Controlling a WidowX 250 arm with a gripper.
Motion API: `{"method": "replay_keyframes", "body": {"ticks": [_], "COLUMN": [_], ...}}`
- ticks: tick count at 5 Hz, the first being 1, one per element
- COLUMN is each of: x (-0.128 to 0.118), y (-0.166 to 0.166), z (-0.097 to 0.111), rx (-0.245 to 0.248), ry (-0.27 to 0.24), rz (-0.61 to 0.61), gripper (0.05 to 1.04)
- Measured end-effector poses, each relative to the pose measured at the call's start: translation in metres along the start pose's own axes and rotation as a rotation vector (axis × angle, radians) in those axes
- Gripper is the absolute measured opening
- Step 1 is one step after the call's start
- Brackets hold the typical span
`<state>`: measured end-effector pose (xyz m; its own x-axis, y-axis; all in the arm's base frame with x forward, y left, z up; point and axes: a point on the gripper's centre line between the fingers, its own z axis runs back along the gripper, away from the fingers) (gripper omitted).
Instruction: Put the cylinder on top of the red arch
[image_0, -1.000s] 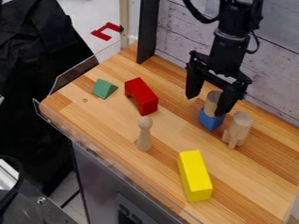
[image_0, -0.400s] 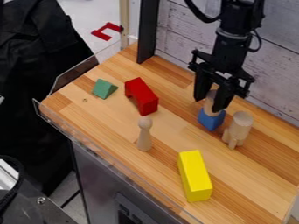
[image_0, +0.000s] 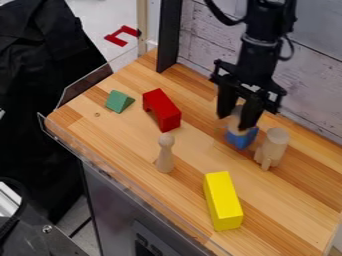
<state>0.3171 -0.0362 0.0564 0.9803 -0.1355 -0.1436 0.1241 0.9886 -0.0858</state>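
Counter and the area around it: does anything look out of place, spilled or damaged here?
One thing: a red bracket-shaped piece lies off the counter, beyond its far left edge, apart from the blocks. The red arch and yellow block look intact, and I see no spill.

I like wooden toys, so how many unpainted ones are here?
3: a peg figure mid-table, a cylinder between the fingers, and a stubby piece beside the blue block.
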Motion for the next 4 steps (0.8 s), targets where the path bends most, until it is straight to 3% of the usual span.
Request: {"method": "replay_keyframes", "body": {"ticks": [1,2,3,4], "x": [-0.009,-0.016,-0.02,-0.026], "y": [0.021,0.032,0.056,0.091], "z": [0.019,0.027,0.032,0.039], "rx": [-0.024,-0.066,-0.075,-0.049], "ry": [-0.048,-0.05,-0.067,-0.083], "rz": [0.009,-0.017,-0.056,-0.107], "gripper": [0.487,0.486,0.486,0.487]}}
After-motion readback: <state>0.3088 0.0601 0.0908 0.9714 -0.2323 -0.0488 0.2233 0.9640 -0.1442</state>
